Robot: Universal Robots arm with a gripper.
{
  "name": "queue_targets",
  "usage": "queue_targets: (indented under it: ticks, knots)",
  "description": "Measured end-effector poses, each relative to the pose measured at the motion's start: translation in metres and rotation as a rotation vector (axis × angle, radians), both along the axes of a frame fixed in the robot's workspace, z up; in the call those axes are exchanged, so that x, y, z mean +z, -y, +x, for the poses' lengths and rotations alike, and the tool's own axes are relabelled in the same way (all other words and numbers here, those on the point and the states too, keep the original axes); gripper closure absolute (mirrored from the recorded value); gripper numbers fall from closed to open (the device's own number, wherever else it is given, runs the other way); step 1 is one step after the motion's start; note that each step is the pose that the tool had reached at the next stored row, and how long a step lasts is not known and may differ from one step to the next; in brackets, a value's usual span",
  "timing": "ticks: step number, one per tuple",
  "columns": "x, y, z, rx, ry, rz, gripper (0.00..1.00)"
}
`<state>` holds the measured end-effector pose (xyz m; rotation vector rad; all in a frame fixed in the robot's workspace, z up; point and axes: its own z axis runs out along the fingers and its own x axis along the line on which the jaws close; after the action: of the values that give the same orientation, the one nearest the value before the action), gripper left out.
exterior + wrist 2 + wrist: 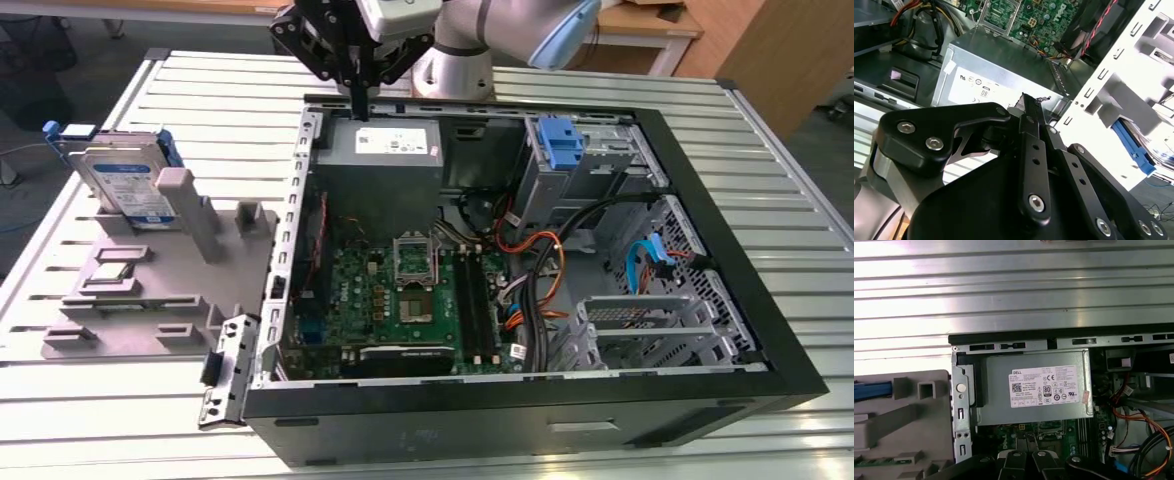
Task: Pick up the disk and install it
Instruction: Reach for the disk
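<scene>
The disk (127,185), a silver drive with a blue-and-white label and blue side rails, stands on edge in a grey holder (147,275) on the table, at the exterior view's left of the open computer case (747,300). My gripper (360,110) hangs at the far side of the case, just above the grey power-supply box (387,145). It is well apart from the disk. In the second wrist view the gripper (1029,100) has its black fingers pressed together with nothing between them. A blue strip of the disk (871,390) shows in the first wrist view.
Inside the case lie a green motherboard (400,290), bundled cables (534,270), a blue plastic latch (561,140) on the drive bay and a metal cage (641,325). The case sits on a ribbed metal table (200,90). A hinged bracket (227,365) sticks out at the case's near corner.
</scene>
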<state>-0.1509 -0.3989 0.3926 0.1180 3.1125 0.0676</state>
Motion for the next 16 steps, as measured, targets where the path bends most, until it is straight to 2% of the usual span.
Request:
queue_targets:
  ticks: [16]
  knots:
    - [-0.0001, 0.0000, -0.0106, 0.000, 0.0000, 0.0000, 0.89]
